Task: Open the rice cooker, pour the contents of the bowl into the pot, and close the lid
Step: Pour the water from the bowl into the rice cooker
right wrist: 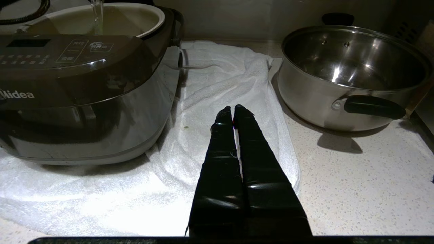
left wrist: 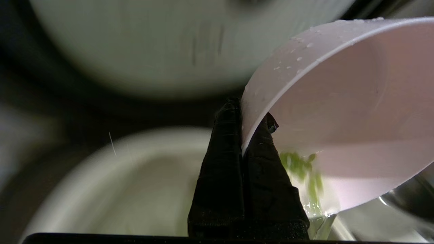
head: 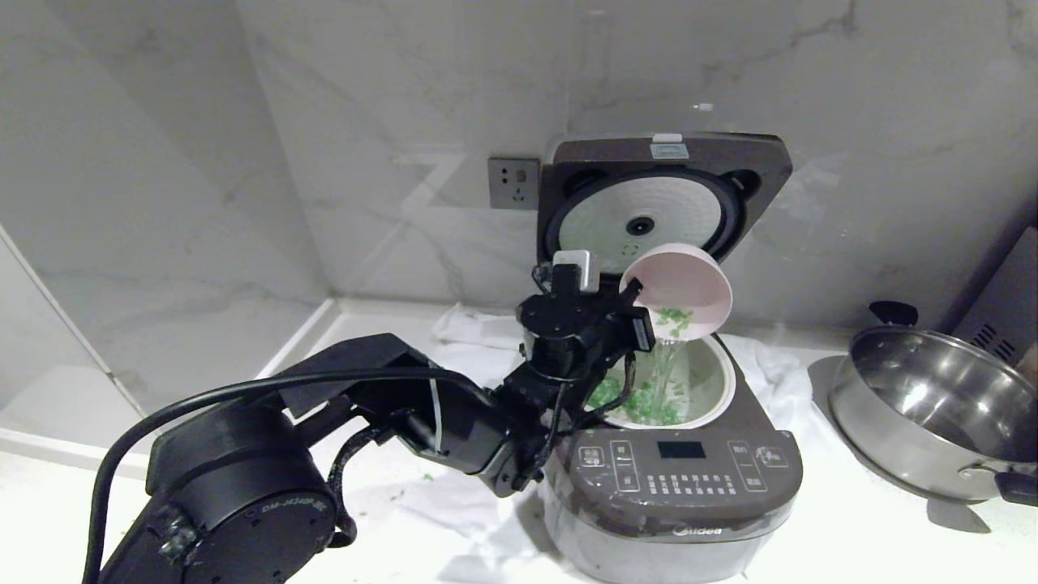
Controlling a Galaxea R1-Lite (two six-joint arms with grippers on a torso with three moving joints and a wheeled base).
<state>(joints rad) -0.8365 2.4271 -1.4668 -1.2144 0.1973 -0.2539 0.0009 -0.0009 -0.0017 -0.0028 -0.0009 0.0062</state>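
Note:
The dark brown rice cooker point(head: 681, 478) stands on a white towel with its lid point(head: 661, 195) raised upright, the pale inner plate facing me. My left gripper point(head: 635, 302) is shut on the rim of the pink bowl point(head: 681, 288), which is tipped steeply over the pale pot point(head: 714, 381). Green contents point(head: 673, 320) and water stream down from the bowl into the pot, where more green bits lie. In the left wrist view the fingers point(left wrist: 230, 152) pinch the bowl point(left wrist: 339, 101) wall, and the contents point(left wrist: 300, 166) slide toward its lower lip. My right gripper point(right wrist: 234, 108) hovers shut over the towel, holding nothing.
A shiny steel pan point(head: 932, 405) with black handles sits right of the cooker, also in the right wrist view as the pan point(right wrist: 352, 74). A grey metal box point(head: 1005, 300) stands behind it. The white towel point(right wrist: 217, 101) spreads under and around the cooker. A wall socket point(head: 513, 183) is behind.

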